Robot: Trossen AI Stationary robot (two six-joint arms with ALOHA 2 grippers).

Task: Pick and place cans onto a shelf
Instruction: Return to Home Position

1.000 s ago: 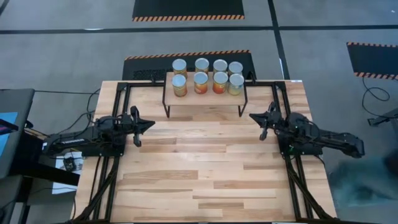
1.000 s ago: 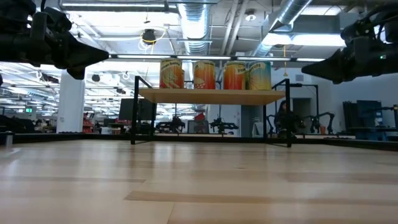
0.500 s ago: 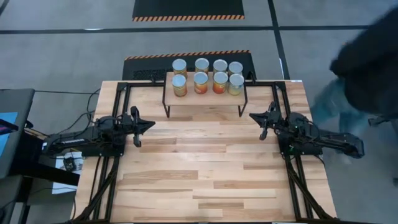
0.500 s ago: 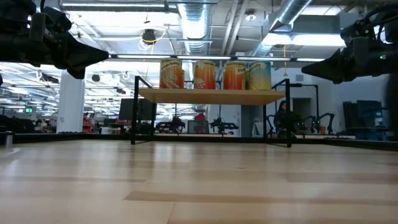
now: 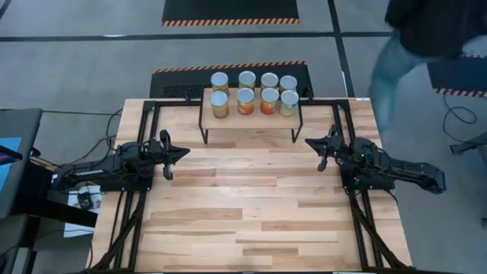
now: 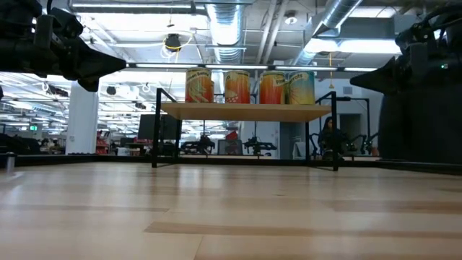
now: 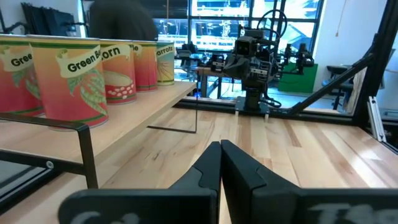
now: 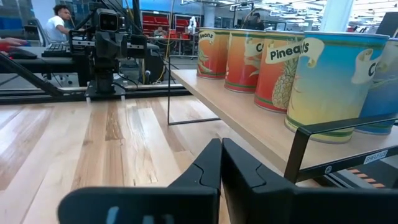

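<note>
Cans (image 5: 253, 93), eight in two rows on the shelf (image 5: 251, 122), look stiff, slick-sided and weighty, best pinched across the label; left gripper (image 5: 183, 151) and right gripper (image 5: 310, 143), flanking the shelf's front, are closed and empty.

Cans (image 5: 245, 96): silver-white tops; labels red, orange, yellow, pale blue, with cream banners.
Shelf (image 5: 251, 122): light wood, black legs.
Table (image 5: 251, 199): pale mixed-tone planks, black frame.
Floor mat (image 5: 228, 9): black, orange-and-black striped edge.
</note>
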